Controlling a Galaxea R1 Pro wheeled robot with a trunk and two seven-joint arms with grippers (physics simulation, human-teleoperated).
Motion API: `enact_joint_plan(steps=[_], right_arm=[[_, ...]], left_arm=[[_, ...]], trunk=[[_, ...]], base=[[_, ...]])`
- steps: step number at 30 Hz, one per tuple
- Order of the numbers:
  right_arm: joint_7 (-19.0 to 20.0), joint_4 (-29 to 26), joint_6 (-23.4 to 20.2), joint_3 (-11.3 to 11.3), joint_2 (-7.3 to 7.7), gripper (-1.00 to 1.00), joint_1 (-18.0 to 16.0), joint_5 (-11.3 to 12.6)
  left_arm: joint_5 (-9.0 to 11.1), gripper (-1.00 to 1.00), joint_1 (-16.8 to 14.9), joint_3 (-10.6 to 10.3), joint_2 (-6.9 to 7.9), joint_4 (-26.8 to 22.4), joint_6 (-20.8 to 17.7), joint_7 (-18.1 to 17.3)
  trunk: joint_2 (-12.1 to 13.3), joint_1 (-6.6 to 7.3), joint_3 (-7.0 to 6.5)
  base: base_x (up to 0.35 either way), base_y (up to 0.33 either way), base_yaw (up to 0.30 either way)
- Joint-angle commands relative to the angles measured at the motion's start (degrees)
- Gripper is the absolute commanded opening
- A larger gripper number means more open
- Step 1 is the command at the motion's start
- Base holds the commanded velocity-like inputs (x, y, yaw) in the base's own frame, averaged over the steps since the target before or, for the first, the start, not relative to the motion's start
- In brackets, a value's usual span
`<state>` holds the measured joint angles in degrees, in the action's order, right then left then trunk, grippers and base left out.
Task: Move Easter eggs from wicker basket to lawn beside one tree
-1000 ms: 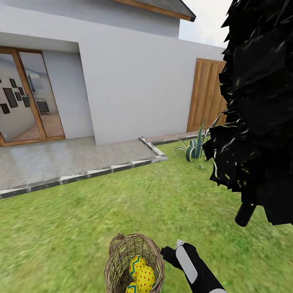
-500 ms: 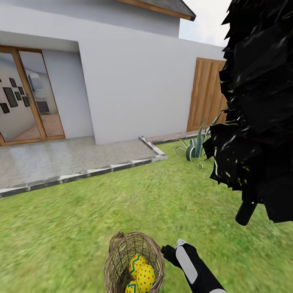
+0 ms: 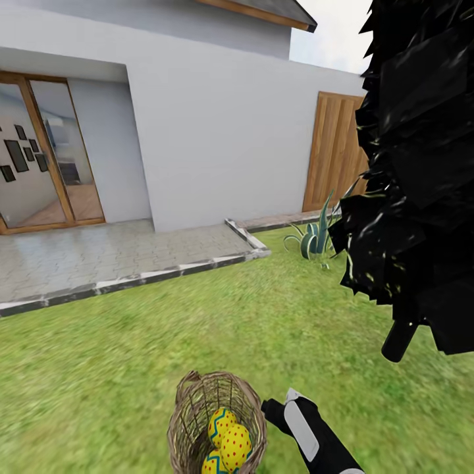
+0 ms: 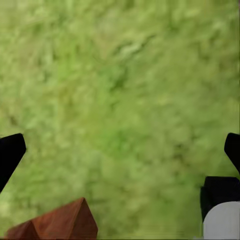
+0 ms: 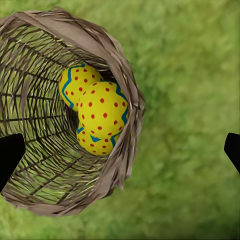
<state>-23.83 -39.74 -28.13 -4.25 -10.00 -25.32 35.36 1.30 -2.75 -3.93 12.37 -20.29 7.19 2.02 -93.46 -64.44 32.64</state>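
Hovering beside wicker basket (image 3: 217,421): right gripper (image 5: 120,150), jaws apart, empty. Three Easter eggs (image 5: 102,110) inside. Black cypress-like tree (image 3: 415,171) near, right. Left gripper (image 4: 120,150) spread over lawn (image 3: 131,355).

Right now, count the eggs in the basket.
3 eggs, bunched against one wall of the basket: one on top, one behind it, one beneath. More could hide under them.

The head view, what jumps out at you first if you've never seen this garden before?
Probably the wicker basket on the lawn at the bottom, with three yellow Easter eggs piled inside and the right gripper just beside its rim. Then the jagged black tree looming at the right, against the white house wall.
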Motion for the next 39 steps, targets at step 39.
enact_joint_plan(steps=[39], right_arm=[[-2.6,6.2,2.0,-0.3,0.0,1.0,-1.2,3.6]], left_arm=[[5.2,1.0,0.0,-0.6,3.34,-1.7,-4.6,0.3]], trunk=[[-15.7,-8.57,7.07]], base=[[0.0,0.0,0.0]])
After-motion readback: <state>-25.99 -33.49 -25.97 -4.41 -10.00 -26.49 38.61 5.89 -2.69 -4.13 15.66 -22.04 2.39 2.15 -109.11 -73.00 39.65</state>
